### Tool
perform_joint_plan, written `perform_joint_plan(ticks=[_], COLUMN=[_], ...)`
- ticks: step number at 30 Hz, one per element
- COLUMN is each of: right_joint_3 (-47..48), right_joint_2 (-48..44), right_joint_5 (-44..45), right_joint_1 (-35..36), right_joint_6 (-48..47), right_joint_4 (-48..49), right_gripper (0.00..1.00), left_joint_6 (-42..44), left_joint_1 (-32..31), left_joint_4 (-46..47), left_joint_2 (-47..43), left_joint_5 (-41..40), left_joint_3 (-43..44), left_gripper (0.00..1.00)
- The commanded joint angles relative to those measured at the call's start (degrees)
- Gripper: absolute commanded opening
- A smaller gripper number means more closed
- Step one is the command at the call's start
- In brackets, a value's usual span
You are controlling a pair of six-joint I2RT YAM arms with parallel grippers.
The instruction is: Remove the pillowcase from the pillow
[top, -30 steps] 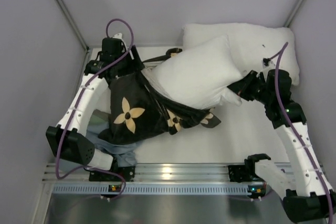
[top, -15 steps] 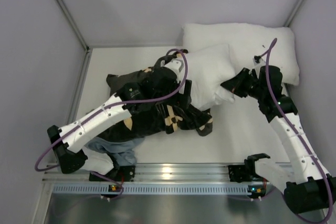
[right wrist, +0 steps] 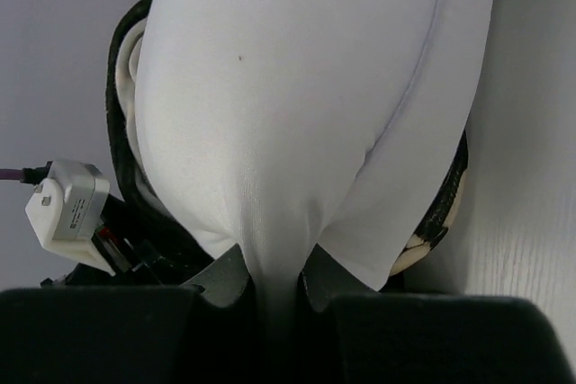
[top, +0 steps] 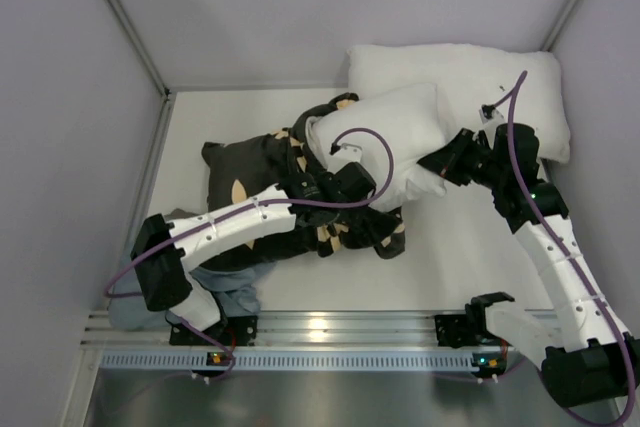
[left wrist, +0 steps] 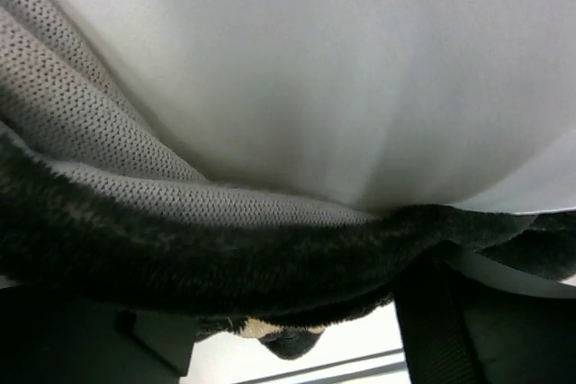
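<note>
- Mostly bare now, the pillow (top: 390,137) is a plump, smooth white cushion at mid-bench. Its far end rests against a second white pillow (top: 480,77) in the back right corner.
- The pillowcase (top: 225,162) is black, plush fabric printed with tan flowers. It lies crumpled left of centre, its mouth wrapped round the pillow's left end.
- Close up from the left wrist, the pillowcase hem is a thick fuzzy black roll. A grey mesh-textured layer lies between it and the white pillow.
- A blue-grey cloth (top: 228,297) is bunched at the near left of the white bench (top: 450,257).
- The left tool (left wrist: 261,339) is spread wide, a dark finger at each lower corner of its view. The hem runs across between them, and I cannot tell whether they touch it.
- The right tool (right wrist: 270,278) is pressed together on a pinched fold at the pillow's near right corner.
- From above, the left arm covers the middle of the pillowcase and hides the left tool's fingertips.
</note>
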Motion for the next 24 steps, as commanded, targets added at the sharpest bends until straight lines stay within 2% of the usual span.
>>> perform_joint_plan(ticks=[1, 2, 3, 4, 5, 6, 9, 14, 18, 21, 24], right_joint_3=[7.1, 8.24, 9.12, 10.0, 12.36, 13.68, 18.17, 25.02, 30.39, 33.73, 35.58], right_joint_2=[-2.88, -2.71, -2.45, -2.09, -0.96, -0.34, 1.6, 2.56, 4.23, 6.69, 9.06], right_joint_5=[0.46, 1.16, 2.47, 3.09, 3.62, 4.15, 5.99, 5.93, -0.13, -6.02, -12.53], right_joint_1=[0.53, 0.53, 0.44, 0.53, 0.44, 0.27, -1.84, -10.18, -22.39, -37.12, -47.07], right_joint_6=[0.46, 0.55, 0.64, 0.55, 0.38, 0.11, 0.98, 3.62, 6.61, 9.33, 13.02], right_joint_4=[8.18, 8.17, 8.26, 8.35, 8.26, 8.17, 8.17, 8.0, 7.91, 8.0, 9.04], right_gripper=[0.0, 0.0, 0.0, 0.0, 0.0, 0.0, 0.0, 0.0, 0.0, 0.0, 0.0], left_joint_6=[-2.05, -2.4, -2.84, -3.28, -4.5, -5.47, -8.99, -13.74, -13.31, -12.34, -11.99], left_joint_1=[-0.09, -0.26, -0.35, -0.52, -0.53, -0.53, -0.26, 0.96, 2.54, 3.6, 4.04], left_joint_4=[-0.46, -0.37, -0.37, -0.28, -0.11, -0.1, 1.74, 3.67, 3.5, 3.5, 3.5], left_joint_2=[2.3, 2.57, 2.57, 1.96, 1.44, -0.4, -5.57, -13.06, -17.37, -18.86, -19.57], left_joint_5=[-3.69, -3.78, -4.05, -4.22, -4.48, -4.92, -5.8, -5.1, -5.37, -5.19, -4.49], left_joint_3=[-1.39, -2.87, -4.02, -5.42, -9.18, -11.22, -20.44, -28.81, -30.66, -31.1, -31.19], left_gripper=[0.74, 0.63, 0.35, 0.2, 0.07, 0.0, 0.0, 0.0, 0.0, 0.0, 0.0])
